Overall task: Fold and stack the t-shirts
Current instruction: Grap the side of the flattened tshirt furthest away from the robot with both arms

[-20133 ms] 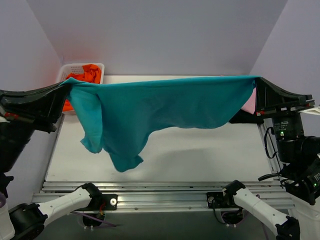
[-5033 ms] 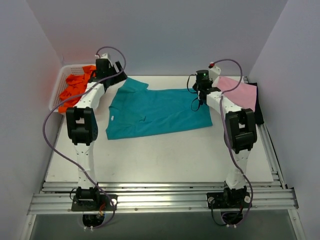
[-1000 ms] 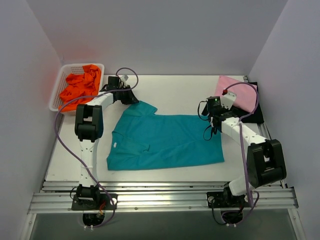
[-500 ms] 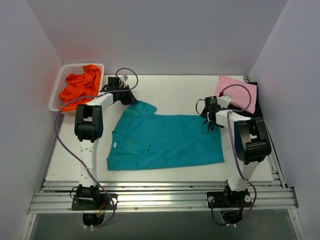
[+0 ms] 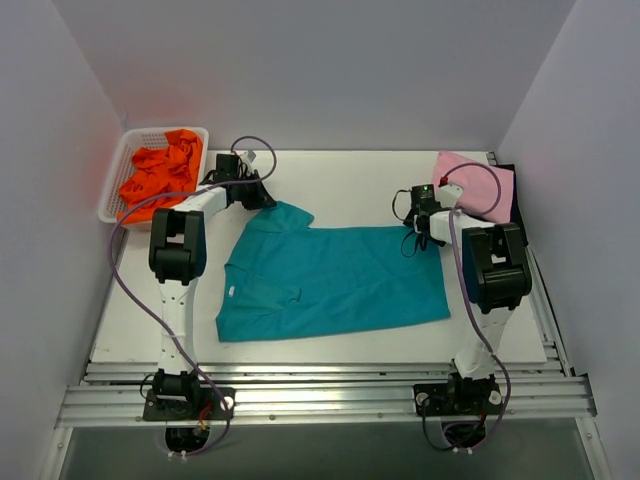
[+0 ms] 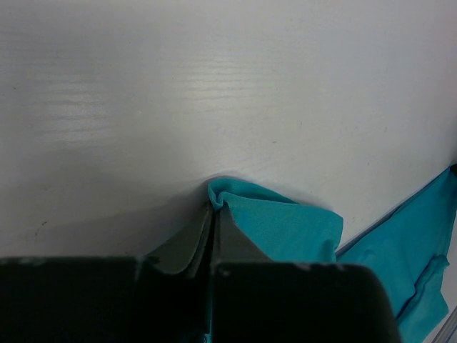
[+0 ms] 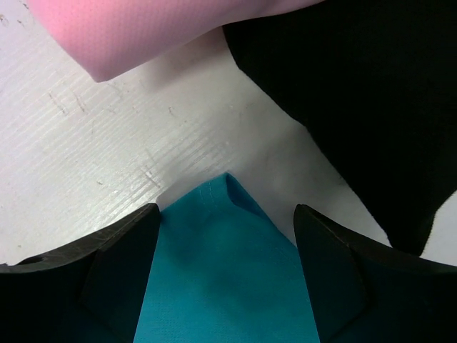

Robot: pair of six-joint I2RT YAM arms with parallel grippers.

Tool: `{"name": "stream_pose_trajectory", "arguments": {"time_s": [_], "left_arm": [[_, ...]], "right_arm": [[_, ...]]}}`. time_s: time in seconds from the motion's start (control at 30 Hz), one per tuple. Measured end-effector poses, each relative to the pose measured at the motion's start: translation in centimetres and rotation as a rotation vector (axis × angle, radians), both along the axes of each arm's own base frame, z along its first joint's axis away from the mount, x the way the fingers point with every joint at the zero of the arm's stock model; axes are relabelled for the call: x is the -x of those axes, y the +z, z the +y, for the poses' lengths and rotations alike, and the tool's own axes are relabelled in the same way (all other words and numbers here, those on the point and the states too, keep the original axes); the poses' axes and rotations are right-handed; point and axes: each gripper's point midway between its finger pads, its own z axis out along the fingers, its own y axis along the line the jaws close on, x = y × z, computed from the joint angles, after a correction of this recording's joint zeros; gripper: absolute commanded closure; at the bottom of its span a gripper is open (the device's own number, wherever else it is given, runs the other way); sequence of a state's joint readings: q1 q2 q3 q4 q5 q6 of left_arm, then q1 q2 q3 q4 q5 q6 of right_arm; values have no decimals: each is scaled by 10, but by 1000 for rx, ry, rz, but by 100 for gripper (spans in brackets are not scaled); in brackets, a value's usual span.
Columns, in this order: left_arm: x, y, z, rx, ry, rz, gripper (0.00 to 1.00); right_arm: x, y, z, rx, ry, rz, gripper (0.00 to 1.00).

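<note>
I've swung right fingers (image 7: 107,271) onto teal t-shirt (image 5: 330,280) corner, open astride it; left fingers (image 6: 182,246) clamp the sleeve for folding.

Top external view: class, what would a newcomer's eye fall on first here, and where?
The teal t-shirt spread flat mid-table, the left end effector pinching its far-left corner and the right end effector open astride its far-right corner. Then the orange t-shirts heaped in the white basket, far left.
</note>
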State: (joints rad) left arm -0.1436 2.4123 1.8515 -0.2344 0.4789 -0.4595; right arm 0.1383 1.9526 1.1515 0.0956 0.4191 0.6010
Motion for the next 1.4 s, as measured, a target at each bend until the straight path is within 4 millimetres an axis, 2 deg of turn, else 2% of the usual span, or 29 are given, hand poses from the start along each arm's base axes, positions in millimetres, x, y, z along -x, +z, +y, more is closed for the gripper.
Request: {"name": "stream_pose_trajectory", "arguments": {"time_s": [0.13,0.23,0.33,0.37,0.47,0.53,0.63,0.7,0.97,1.13,1.4], "left_arm": [[0,0,0,0,0,0,98],[0,0,0,0,0,0,98],[0,0,0,0,0,0,98],[0,0,0,0,0,0,98],[0,0,0,-1,1,0,98],[0,0,0,-1,1,0,98],[0,0,0,-1,1,0,98],[0,0,0,-1,1,0,98],[0,1,0,-6,3,-3,98],[6,3,6,-71,25,-7,98],[8,28,12,-121,29,-32,98]], "right_arm": [[1,0,-5,7,-11,3,31],[1,0,-9,9,-17,6,41],[-1,2,-13,8,-22,4,55],[-3,3,-13,8,-20,1,62],[-7,1,-13,1,-15,2,75],[-10,-1,-14,-3,-12,-4,78],[-12,-1,-13,-14,-6,-10,87],[-13,-1,-14,-22,-4,-12,98],[-17,-1,-16,-43,-2,-24,100],[-20,0,-15,-46,1,-18,100],[-30,15,-11,-59,13,-25,100]]}}
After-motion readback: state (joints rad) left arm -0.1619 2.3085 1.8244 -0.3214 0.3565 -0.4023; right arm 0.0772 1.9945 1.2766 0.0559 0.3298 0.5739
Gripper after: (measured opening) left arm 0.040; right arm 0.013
